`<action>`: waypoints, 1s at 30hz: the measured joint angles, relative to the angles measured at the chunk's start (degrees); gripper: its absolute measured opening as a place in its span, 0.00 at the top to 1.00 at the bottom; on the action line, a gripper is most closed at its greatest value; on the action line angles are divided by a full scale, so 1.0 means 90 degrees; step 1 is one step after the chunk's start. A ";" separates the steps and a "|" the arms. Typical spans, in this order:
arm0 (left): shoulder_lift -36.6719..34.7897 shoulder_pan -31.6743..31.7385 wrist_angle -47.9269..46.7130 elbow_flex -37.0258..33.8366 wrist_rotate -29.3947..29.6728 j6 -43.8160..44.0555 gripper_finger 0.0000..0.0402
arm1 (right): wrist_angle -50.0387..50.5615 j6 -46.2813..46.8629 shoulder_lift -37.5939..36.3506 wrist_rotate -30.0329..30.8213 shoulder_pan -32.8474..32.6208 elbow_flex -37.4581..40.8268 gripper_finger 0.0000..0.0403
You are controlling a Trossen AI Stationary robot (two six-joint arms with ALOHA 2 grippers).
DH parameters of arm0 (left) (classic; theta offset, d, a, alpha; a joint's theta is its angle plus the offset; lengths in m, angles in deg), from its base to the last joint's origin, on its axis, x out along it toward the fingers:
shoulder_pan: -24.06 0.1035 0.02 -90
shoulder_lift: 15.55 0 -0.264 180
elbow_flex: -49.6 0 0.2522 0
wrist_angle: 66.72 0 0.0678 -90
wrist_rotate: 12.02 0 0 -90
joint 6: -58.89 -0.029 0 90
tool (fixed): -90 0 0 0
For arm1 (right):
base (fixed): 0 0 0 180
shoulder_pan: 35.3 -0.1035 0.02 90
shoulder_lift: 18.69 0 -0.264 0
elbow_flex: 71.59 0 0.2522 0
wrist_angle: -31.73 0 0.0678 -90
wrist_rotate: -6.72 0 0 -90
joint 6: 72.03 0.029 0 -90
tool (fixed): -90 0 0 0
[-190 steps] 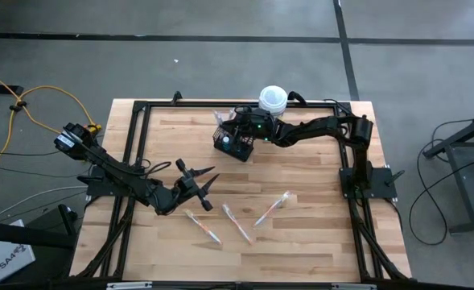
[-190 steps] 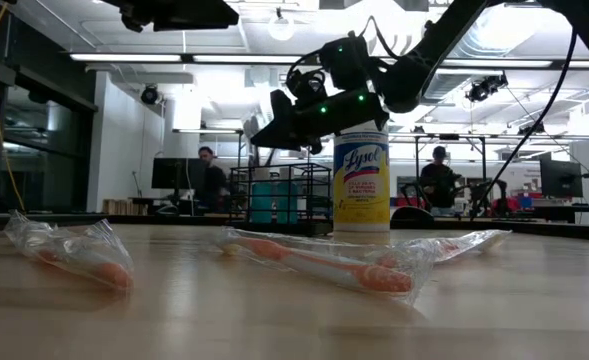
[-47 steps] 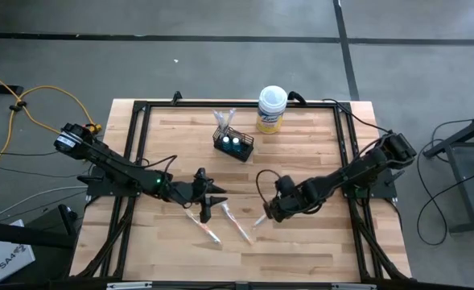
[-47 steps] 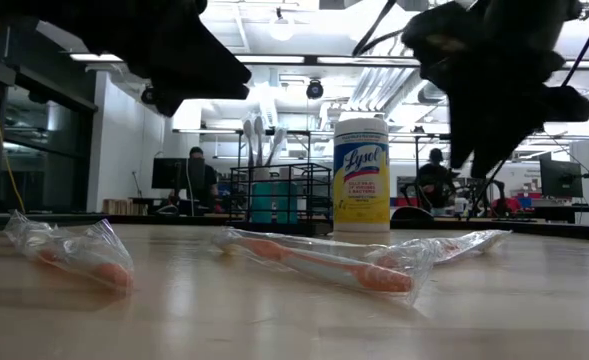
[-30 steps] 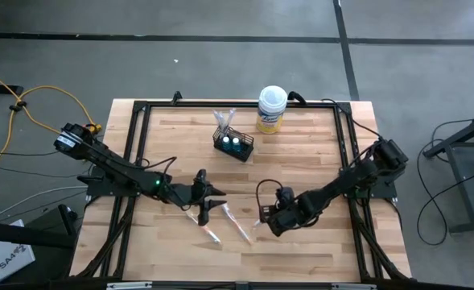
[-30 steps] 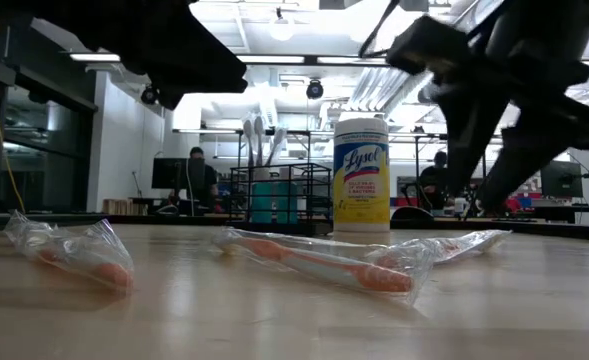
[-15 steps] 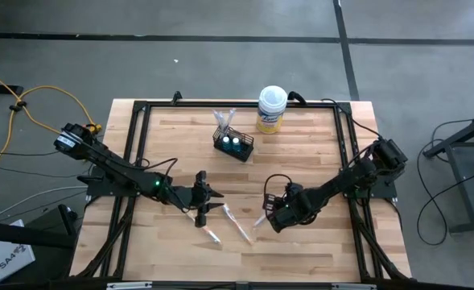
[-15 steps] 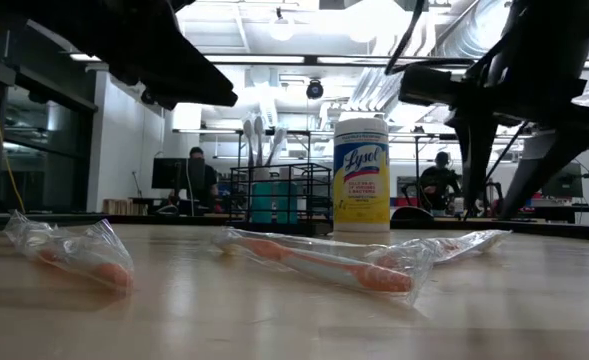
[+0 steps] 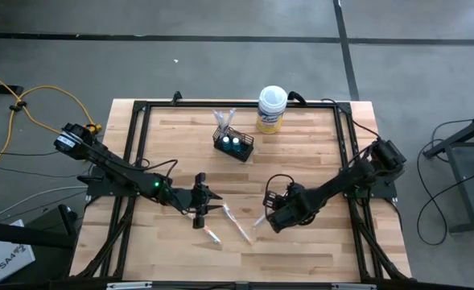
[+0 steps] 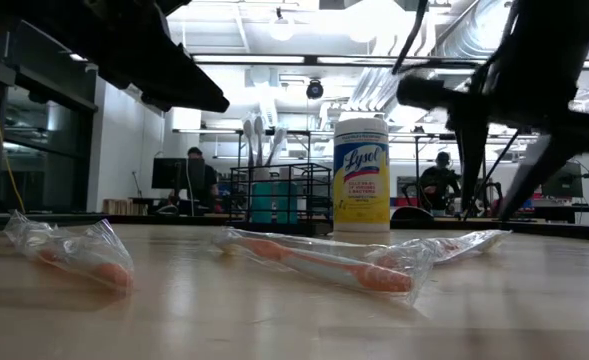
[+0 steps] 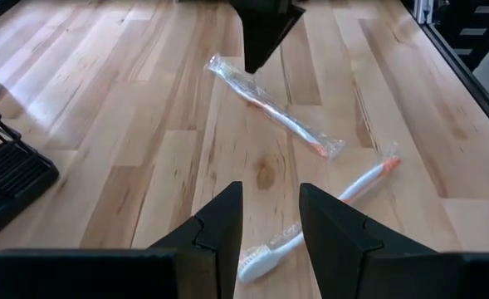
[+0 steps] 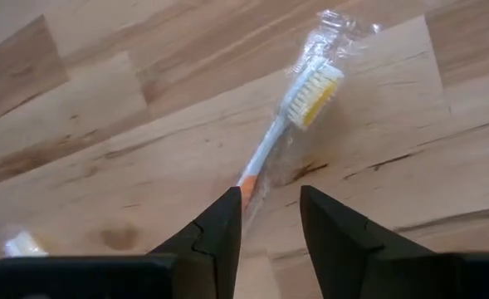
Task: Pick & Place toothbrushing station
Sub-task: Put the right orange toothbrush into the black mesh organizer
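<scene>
Currently right pick approach underway: left gripper (image 11: 269,224) waiting, right gripper (image 12: 269,218), jaws apart, poised over a wrapped toothbrush (image 12: 290,124); descent and closure needed next.

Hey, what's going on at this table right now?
Two robot arms are tidying wrapped toothbrushes into a wire basket at the back of the table, beside a wipes canister. The basket already holds some brushes and two white-topped teal bottles. Three brushes lie on the wood at the front. The left gripper is open, pointing toward the middle brush, and the right gripper is open over the right brush. The middle brush lies between them. Neither gripper holds anything yet.
</scene>
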 joint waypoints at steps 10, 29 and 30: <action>0.0000 0.0000 -0.0095 0.0000 -0.0002 0.0000 0.71 | -0.0222 0.0072 0.0605 -0.0073 0.0044 -0.0007 0.71; 0.0000 0.0000 -0.0138 0.0000 -0.0282 -0.0002 0.71 | -0.0394 -0.0588 0.0650 0.0999 0.0448 0.0012 0.77; 0.0000 0.0000 -0.0138 0.0000 -0.0295 -0.0001 0.71 | -0.0447 -0.0666 0.0650 0.0997 0.0470 0.0012 0.79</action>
